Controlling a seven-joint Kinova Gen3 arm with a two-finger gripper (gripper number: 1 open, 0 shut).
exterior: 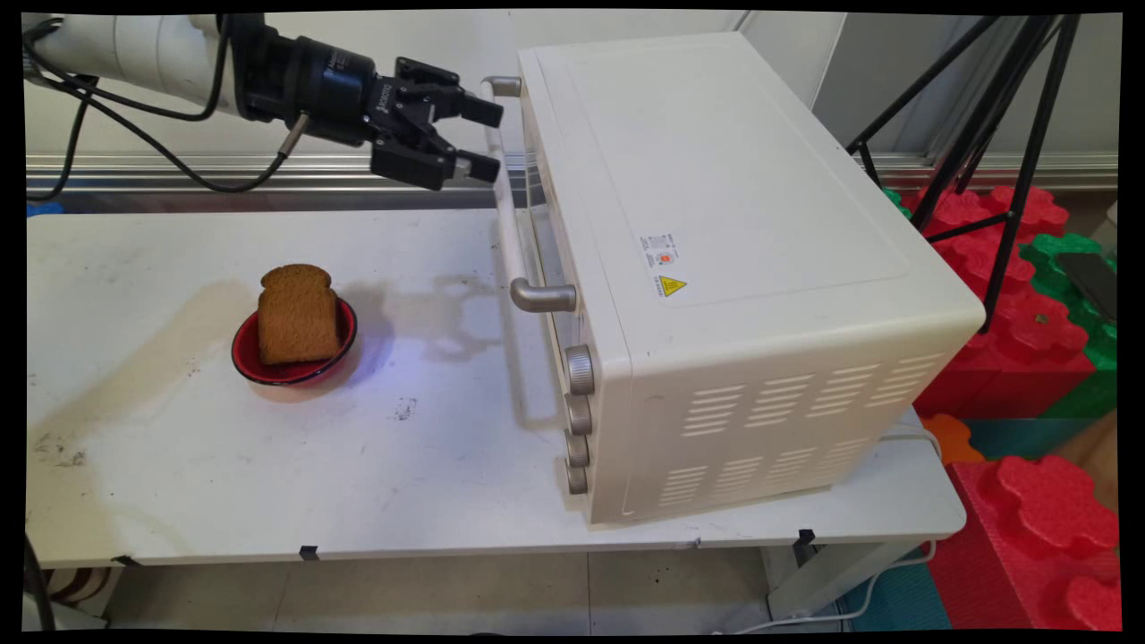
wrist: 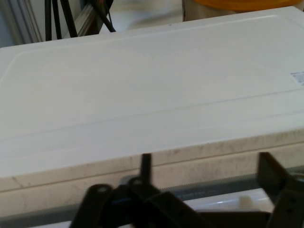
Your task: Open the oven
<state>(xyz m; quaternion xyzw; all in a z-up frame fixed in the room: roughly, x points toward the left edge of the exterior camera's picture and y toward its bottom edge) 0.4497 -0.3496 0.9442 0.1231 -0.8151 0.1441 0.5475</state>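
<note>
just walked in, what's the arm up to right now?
The arm's pincer is open and raised at the top front edge of the white toaster oven, its fingers both on the same side of the upper end of the oven's door handle. Whether it touches the handle cannot be told. The oven door looks closed. To the left on the white table, a slice of brown bread stands in a red bowl, apart from the arm.

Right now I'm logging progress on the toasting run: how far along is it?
Done: bread sits in the red bowl on the table. In hand: the open gripper is at the oven door handle, top end, not closed on it. Left: the door looks shut; bread isn't inside.
</note>
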